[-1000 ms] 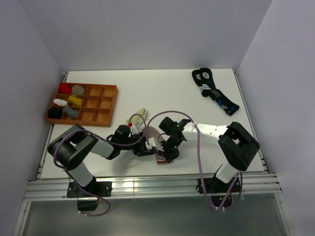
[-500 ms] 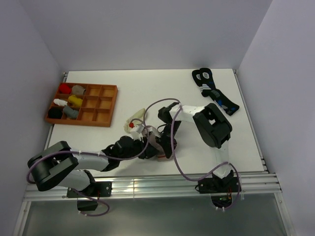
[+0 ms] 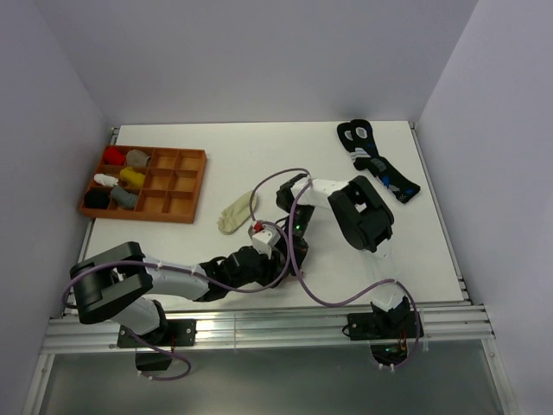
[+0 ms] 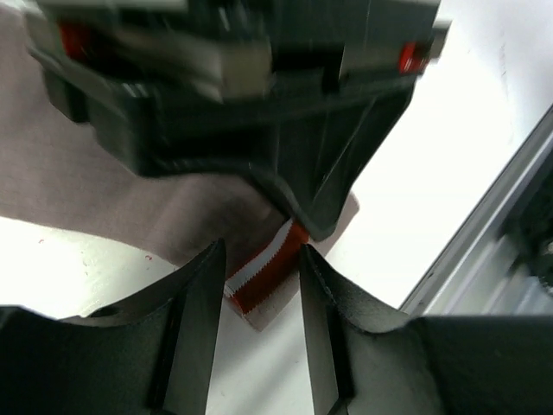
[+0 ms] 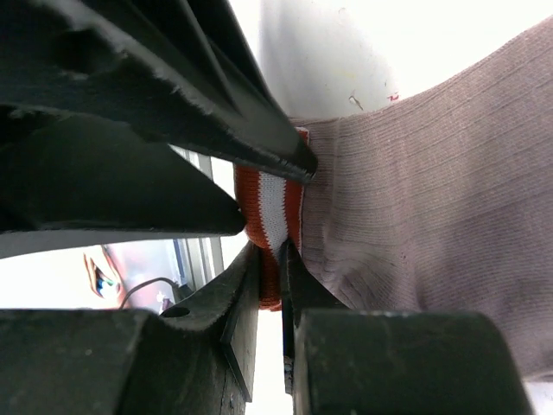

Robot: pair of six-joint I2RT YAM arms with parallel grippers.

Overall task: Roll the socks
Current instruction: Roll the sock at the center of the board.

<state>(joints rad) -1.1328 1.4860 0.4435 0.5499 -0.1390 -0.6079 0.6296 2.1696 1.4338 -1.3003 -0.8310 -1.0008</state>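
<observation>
Both arms meet low over the middle of the white surface [image 3: 285, 156], close to its near edge, because that is where the long taupe grey-brown ribbed fabric sock [image 5: 415, 216] lies, and its red-and-white striped cuff [image 4: 263, 277] looks like the end from which a roll would begin. The right claw [image 5: 272, 251] is clenched on that cuff, its two fingers pinching the striped band edge-on, seemingly to keep the starting end lifted and fixed. The left claw [image 4: 259, 259] faces it from the opposite side, its jaws partly apart and standing astride the same band. Whether they press the fabric or only flank it cannot be told, though the pose suits taking over or tucking the end. The short pale cream-yellow fabric sock [image 3: 235, 213] lies apart, left of centre and farther from the near edge, untouched, so I judge it is not yet being rolled. By count there are more than two socks for the task, taupe, cream and black ones. What appear to be two black socks with blue-and-white marks [image 3: 376, 160] lie toward the far right corner. One brown wooden compartment tray [image 3: 177, 205] sits near the far left corner, divided into twelve cells, and six small rolled sock bundles [image 3: 130, 176] fill its two left columns.
</observation>
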